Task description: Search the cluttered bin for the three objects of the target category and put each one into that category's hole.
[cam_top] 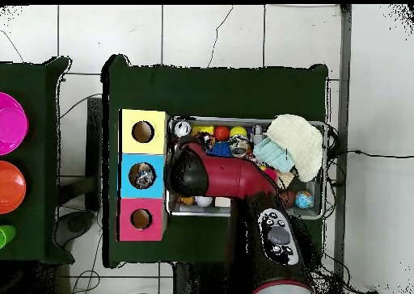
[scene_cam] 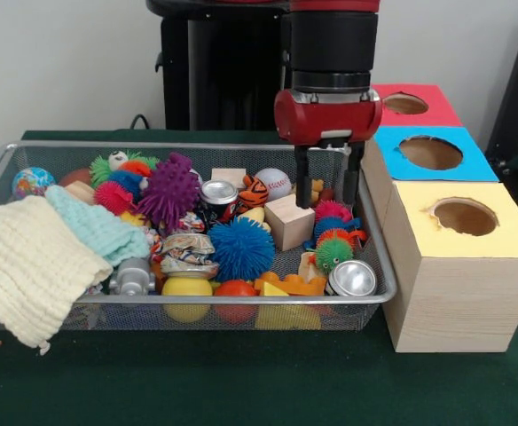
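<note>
1. Mesh bin (scene_cam: 11, 160) is set on the green table (scene_cam: 241, 382), crowded with toys.
2. Wooden box (scene_cam: 459, 293) is placed just beside the bin's right end, topped with yellow hole (scene_cam: 465, 216), blue hole (scene_cam: 430, 152) and red hole (scene_cam: 405, 104).
3. Cream cloth (scene_cam: 24, 266) is draped over the bin's left rim.
4. Gripper (scene_cam: 328, 185) is held open and empty above spiky balls (scene_cam: 334, 235) at the bin's right end.
5. Silver can (scene_cam: 354, 278) is lying in the front right corner.
</note>
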Available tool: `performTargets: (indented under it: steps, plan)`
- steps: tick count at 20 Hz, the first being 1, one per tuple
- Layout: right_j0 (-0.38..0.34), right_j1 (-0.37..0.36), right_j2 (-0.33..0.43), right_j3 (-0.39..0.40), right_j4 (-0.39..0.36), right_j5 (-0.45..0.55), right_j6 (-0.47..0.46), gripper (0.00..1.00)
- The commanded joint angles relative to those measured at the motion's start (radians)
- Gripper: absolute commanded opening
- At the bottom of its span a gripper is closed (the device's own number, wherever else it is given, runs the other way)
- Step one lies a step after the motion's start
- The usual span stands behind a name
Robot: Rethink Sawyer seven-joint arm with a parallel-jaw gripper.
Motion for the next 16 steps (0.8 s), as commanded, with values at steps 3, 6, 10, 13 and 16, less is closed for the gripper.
performTargets:
  steps: [3,6,10,13,16]
  plan:
    - [0.091,0.070,-0.023,0.076,0.059,-0.038,0.293,1.00]
    - [0.136,0.106,-0.029,0.091,0.070,-0.090,0.316,1.00]
    - [0.230,0.178,-0.104,0.057,0.108,-0.087,0.340,1.00]
    - [0.300,0.229,-0.173,0.022,0.147,-0.065,0.350,1.00]
    - [0.373,0.268,-0.251,-0.015,0.198,-0.020,0.363,1.00]
